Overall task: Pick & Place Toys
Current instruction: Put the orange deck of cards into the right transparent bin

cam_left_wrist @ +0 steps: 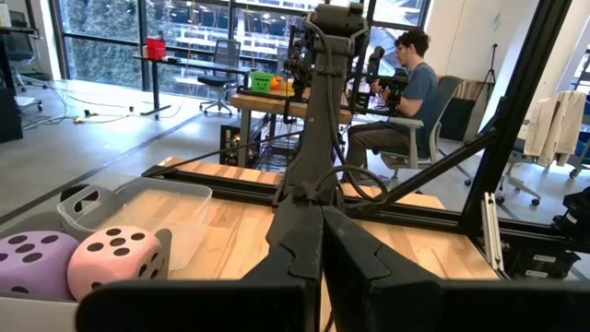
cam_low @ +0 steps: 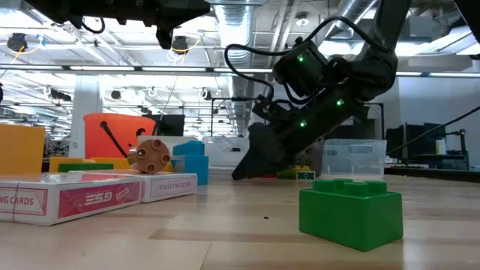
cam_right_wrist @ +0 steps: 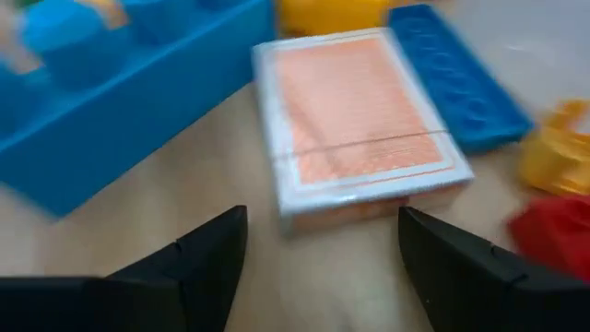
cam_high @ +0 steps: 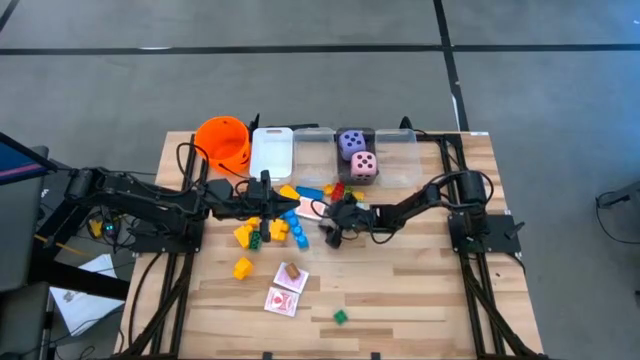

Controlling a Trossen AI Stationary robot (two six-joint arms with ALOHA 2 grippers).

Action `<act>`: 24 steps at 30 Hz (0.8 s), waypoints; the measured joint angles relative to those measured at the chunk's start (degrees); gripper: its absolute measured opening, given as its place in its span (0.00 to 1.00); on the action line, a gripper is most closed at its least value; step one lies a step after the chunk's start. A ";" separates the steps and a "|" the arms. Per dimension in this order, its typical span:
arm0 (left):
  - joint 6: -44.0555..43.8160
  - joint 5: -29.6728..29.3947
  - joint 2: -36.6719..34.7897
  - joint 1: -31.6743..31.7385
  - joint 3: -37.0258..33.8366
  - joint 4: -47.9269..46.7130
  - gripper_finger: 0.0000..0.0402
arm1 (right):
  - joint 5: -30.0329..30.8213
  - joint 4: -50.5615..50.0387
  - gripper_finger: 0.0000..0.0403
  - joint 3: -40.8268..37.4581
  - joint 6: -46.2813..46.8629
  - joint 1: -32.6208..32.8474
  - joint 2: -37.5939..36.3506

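A wrapped pack of orange-backed playing cards [cam_right_wrist: 359, 129] lies flat on the table [cam_high: 420, 290] amid blue [cam_right_wrist: 129, 92], yellow [cam_right_wrist: 553, 152] and red [cam_right_wrist: 553, 235] blocks. My right gripper [cam_right_wrist: 323, 254] is low at the table and slants down toward the pack. It is open, its fingertips just short of the pack's near end, one to each side. In the high view the pack [cam_high: 313, 208] lies just left of that gripper [cam_high: 330, 222]. My left gripper [cam_left_wrist: 323, 258] is shut, held level above the block pile [cam_high: 270, 228]. The pink die [cam_high: 364, 166] and purple die [cam_high: 350, 143] sit in a dark grey bin.
An orange bucket [cam_high: 225, 140] and a row of bins [cam_high: 400, 150] stand along the far edge. Two more card packs [cam_high: 287, 290] with a small wooden piece on one, a yellow block [cam_high: 242, 268] and a green block [cam_high: 340, 316] lie nearer the front edge.
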 joint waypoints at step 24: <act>0.00 0.02 -0.02 -0.02 0.00 -1.73 0.00 | 6.86 -0.66 0.67 -0.02 -10.25 -0.65 -0.24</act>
